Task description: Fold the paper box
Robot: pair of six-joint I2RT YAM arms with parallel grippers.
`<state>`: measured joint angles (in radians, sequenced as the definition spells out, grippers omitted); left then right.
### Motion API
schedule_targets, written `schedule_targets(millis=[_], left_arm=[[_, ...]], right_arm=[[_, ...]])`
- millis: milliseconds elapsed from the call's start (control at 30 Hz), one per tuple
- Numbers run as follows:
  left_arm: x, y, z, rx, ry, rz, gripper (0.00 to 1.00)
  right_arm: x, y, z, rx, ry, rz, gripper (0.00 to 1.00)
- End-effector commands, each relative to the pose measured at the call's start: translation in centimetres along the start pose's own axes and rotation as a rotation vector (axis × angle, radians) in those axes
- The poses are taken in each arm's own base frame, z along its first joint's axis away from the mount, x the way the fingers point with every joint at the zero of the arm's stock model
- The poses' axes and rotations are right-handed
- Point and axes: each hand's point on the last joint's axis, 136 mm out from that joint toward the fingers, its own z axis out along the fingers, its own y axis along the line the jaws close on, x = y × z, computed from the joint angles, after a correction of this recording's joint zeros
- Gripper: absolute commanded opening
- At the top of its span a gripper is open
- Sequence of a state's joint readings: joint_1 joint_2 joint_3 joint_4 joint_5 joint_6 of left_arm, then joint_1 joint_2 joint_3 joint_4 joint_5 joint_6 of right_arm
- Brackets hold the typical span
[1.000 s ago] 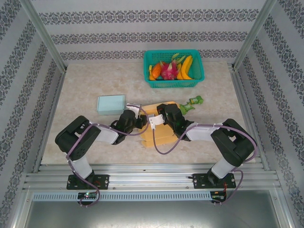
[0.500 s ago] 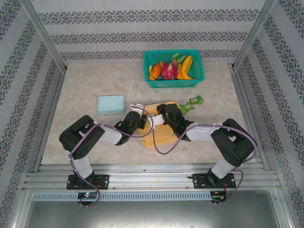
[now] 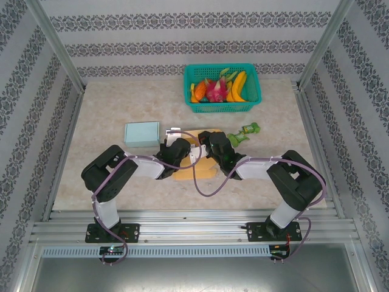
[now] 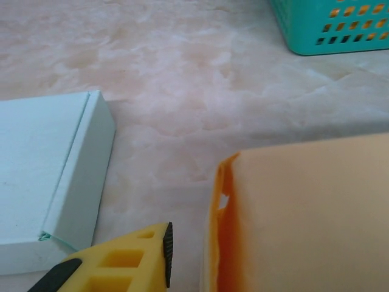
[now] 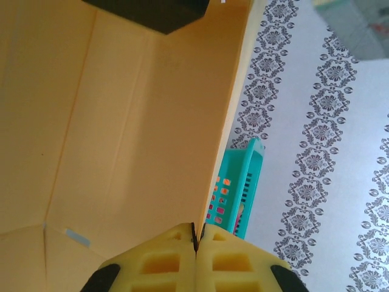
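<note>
The orange paper box lies mid-table between both arms, one panel raised. My right gripper is shut on the edge of that raised panel; in the right wrist view its yellow pads pinch the thin card edge at the gripper. My left gripper is at the box's left wall. In the left wrist view one yellow finger sits left of the folded orange wall, a strip of table between them. The other finger is hidden behind the box, so that gripper's hold is unclear.
A teal basket of toy fruit stands at the back; its wall shows in the wrist views. A flat pale-blue box lies left of the orange one. A green packet lies to the right.
My left gripper has turned, up against the orange box, and its jaws have narrowed. The box's near panel has risen, so it looks shorter from above. The right gripper has kept its pinch.
</note>
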<state>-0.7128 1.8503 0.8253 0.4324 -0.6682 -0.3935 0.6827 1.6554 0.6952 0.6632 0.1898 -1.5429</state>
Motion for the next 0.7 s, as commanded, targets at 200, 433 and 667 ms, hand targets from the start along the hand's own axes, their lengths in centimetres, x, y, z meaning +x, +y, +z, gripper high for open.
schedule_targets(millis=[200,433,667], left_arm=[[2.6,6.4,1.1,-0.34,0.058,0.144,0.28],[3.0,1.2,1.1,0.016,0.066,0.066,0.49],[1.5,-1.5,-1.4,0.24,0.01,-0.017,0.58]], right_arm=[[3.5,2.6,0.2,-0.092,0.127,0.024,0.0],[3.5,3.0,0.6,-0.108,0.129,0.043,0.0],[3.7,2.7,0.6,-0.097,0.133,0.064,0.0]])
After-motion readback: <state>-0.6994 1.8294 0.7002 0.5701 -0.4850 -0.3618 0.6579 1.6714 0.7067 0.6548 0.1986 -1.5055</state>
